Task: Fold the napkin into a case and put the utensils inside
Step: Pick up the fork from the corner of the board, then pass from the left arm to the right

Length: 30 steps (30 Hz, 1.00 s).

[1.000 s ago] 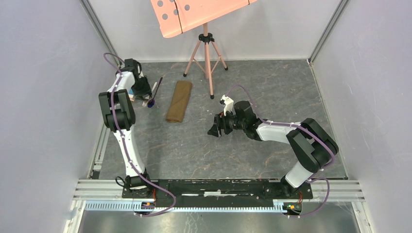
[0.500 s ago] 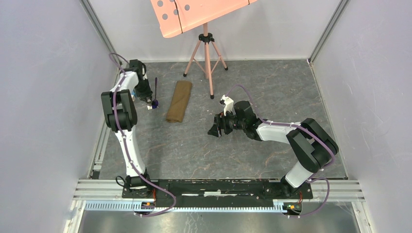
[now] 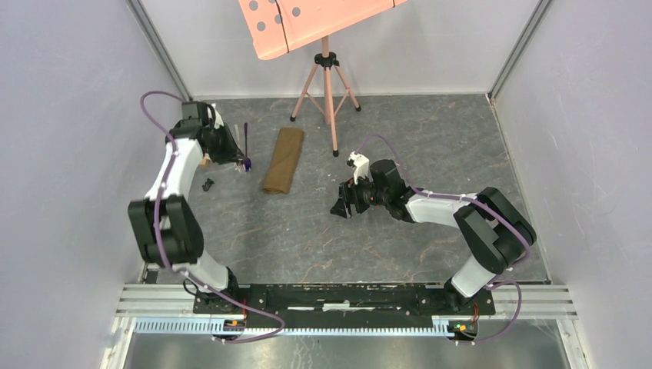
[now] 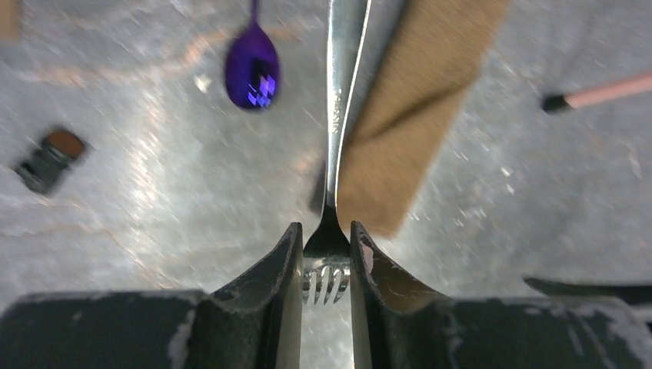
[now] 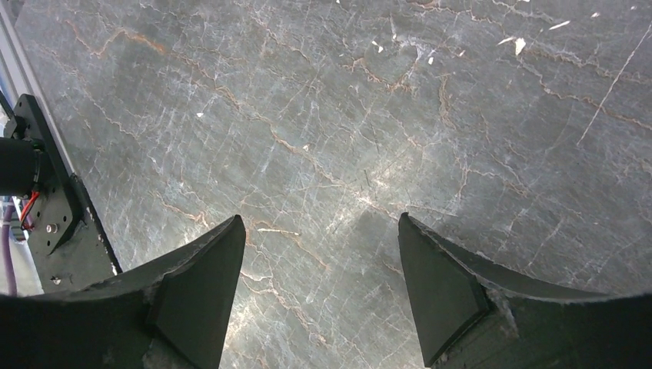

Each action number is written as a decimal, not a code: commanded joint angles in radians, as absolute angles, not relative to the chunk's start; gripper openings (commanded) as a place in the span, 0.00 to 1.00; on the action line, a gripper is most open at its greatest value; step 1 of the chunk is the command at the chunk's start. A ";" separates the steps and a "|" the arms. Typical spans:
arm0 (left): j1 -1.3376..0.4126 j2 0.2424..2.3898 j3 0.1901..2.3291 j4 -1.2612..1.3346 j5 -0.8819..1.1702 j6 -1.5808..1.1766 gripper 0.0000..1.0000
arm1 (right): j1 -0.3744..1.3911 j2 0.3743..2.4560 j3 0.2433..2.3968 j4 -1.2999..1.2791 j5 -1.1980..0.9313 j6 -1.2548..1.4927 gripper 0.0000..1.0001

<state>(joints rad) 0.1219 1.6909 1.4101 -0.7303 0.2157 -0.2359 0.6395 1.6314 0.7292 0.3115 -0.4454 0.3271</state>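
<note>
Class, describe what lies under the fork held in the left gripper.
Under the fork, held by the left gripper, show marbled table and the case's edge. The spoon lies off to one side. The strip directly beneath the handle is covered.

the fork (image 4: 338, 115), centre of the left wrist view, is polished silver metal. the spoon (image 4: 251, 68) at upper left has a glossy purple bowl. the case (image 4: 415, 100) is matt olive-brown cloth. the table (image 5: 384, 115) is smooth grey marbled, faintly shiny. the left gripper (image 4: 324, 231) has matt black fingers (image 4: 269, 300), scuffed pale.
</note>
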 commanded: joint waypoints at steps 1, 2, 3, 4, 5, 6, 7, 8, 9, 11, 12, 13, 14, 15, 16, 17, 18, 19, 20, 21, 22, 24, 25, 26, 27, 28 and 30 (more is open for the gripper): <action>0.120 1.423 1.133 -0.485 0.437 -0.409 0.19 | 0.647 1.594 0.780 0.324 -0.475 0.305 0.80; 0.120 1.377 1.069 -0.434 0.449 -0.440 0.19 | 0.650 1.601 0.786 0.329 -0.479 0.317 0.80; 0.119 1.337 1.030 -0.398 0.445 -0.461 0.19 | 0.653 1.611 0.796 0.323 -0.478 0.324 0.79; 0.120 1.321 1.012 -0.389 0.420 -0.464 0.22 | 0.656 1.624 0.805 0.317 -0.474 0.330 0.79; 0.119 1.321 1.014 -0.398 0.386 -0.463 0.30 | 0.657 1.632 0.808 0.318 -0.476 0.338 0.79; 0.120 1.338 1.034 -0.425 0.362 -0.445 0.32 | 0.656 1.634 0.806 0.328 -0.470 0.346 0.79; 0.120 1.354 1.057 -0.450 0.348 -0.423 0.27 | 0.656 1.630 0.801 0.335 -0.460 0.351 0.79; 0.120 1.367 1.073 -0.455 0.347 -0.417 0.22 | 0.657 1.629 0.798 0.342 -0.453 0.354 0.79; 0.119 1.372 1.074 -0.438 0.360 -0.425 0.20 | 0.657 1.632 0.801 0.345 -0.451 0.358 0.79; 0.120 1.378 1.059 -0.393 0.424 -0.460 0.20 | 0.656 1.643 0.813 0.343 -0.464 0.361 0.79; 0.119 1.382 1.049 -0.374 0.472 -0.484 0.20 | 0.656 1.646 0.817 0.347 -0.471 0.359 0.79; 0.120 1.382 1.031 -0.339 0.527 -0.506 0.21 | 0.656 1.646 0.821 0.353 -0.483 0.358 0.79; 0.119 1.378 0.998 -0.277 0.608 -0.547 0.22 | 0.657 1.644 0.827 0.358 -0.496 0.350 0.79; 0.120 1.370 0.965 -0.216 0.667 -0.607 0.22 | 0.660 1.632 0.828 0.376 -0.508 0.341 0.80; 0.118 1.350 0.918 -0.128 0.724 -0.673 0.22 | 0.664 1.619 0.825 0.396 -0.515 0.334 0.80; 0.118 1.327 0.868 -0.023 0.770 -0.778 0.22 | 0.672 1.600 0.826 0.417 -0.518 0.326 0.80; 0.114 1.292 0.792 0.168 0.809 -0.868 0.23 | 0.679 1.587 0.829 0.433 -0.522 0.329 0.81; 0.101 1.260 0.730 0.339 0.818 -0.984 0.24 | 0.681 1.577 0.833 0.464 -0.535 0.356 0.82; 0.083 1.225 0.655 0.530 0.804 -1.075 0.25 | 0.681 1.573 0.828 0.519 -0.548 0.420 0.82; 0.058 1.196 0.596 0.683 0.776 -1.125 0.27 | 0.682 1.574 0.819 0.573 -0.553 0.493 0.82; 0.031 1.177 0.559 0.780 0.746 -1.157 0.27 | 0.682 1.578 0.807 0.632 -0.543 0.605 0.82; -0.053 1.141 0.492 0.971 0.671 -1.166 0.27 | 0.680 1.610 0.738 0.848 -0.541 0.916 0.83; -0.092 1.119 0.450 1.040 0.623 -1.145 0.28 | 0.682 1.633 0.680 1.058 -0.531 1.098 0.82; -0.122 1.102 0.426 1.077 0.585 -1.114 0.28 | 0.687 1.653 0.636 1.204 -0.500 1.243 0.81; -0.148 1.082 0.402 1.104 0.551 -1.072 0.28 | 0.692 1.676 0.607 1.336 -0.457 1.394 0.81; -0.173 1.064 0.373 1.142 0.506 -1.040 0.28 | 0.698 1.716 0.589 1.458 -0.431 1.502 0.81; -0.210 1.047 0.315 1.264 0.449 -0.982 0.27 | 0.704 1.781 0.579 1.622 -0.376 1.701 0.79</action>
